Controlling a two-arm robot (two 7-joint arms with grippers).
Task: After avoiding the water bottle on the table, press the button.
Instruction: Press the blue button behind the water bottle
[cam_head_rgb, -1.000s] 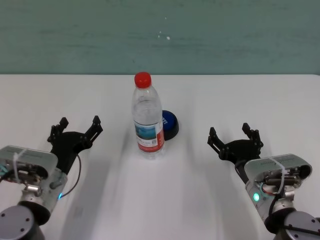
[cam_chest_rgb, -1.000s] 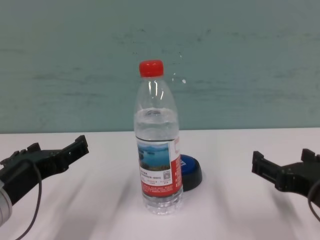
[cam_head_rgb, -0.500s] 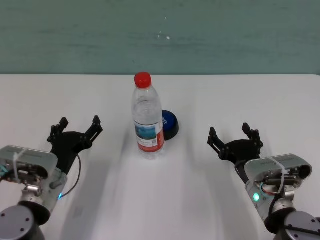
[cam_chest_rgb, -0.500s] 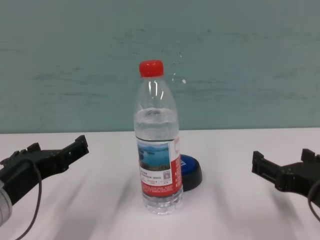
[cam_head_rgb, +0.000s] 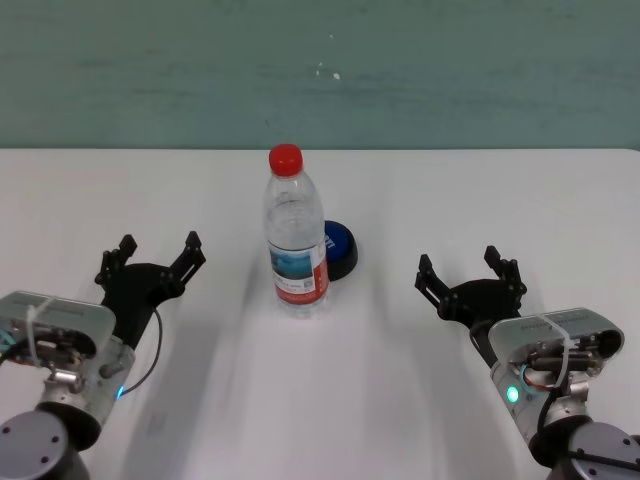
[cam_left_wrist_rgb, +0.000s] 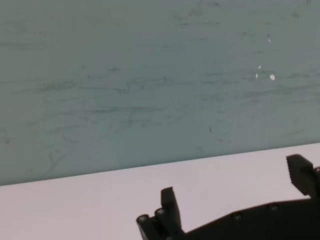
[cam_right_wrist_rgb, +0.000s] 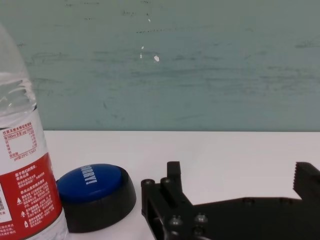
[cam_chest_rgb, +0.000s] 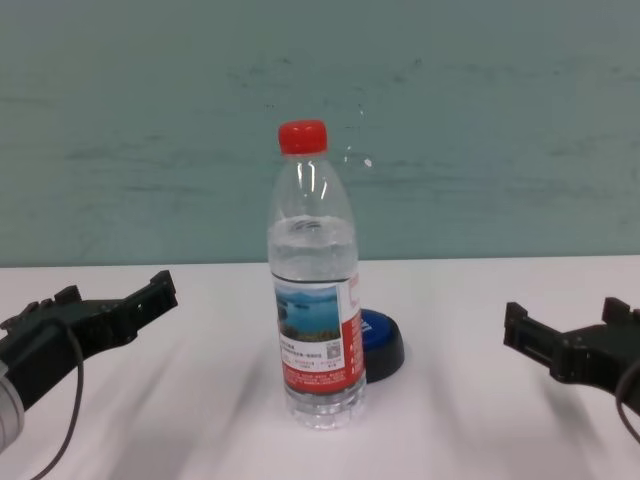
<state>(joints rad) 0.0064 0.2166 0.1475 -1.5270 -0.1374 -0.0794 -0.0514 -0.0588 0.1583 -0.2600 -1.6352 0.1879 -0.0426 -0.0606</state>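
The bottle (cam_chest_rgb: 315, 300) covers the button's (cam_chest_rgb: 381, 344) left half. In the right wrist view, the bottle's cap gets cropped out.

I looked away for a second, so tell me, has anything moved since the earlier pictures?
Nothing visibly changed. The water bottle stands upright in front of the button, and the left pincer and right pincer hover open over the table, one on each side of it.

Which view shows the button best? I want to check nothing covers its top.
The right wrist view: the button shows its whole blue dome and black base beside the water bottle. In head and chest views the bottle hides part of it. The left wrist view misses it.
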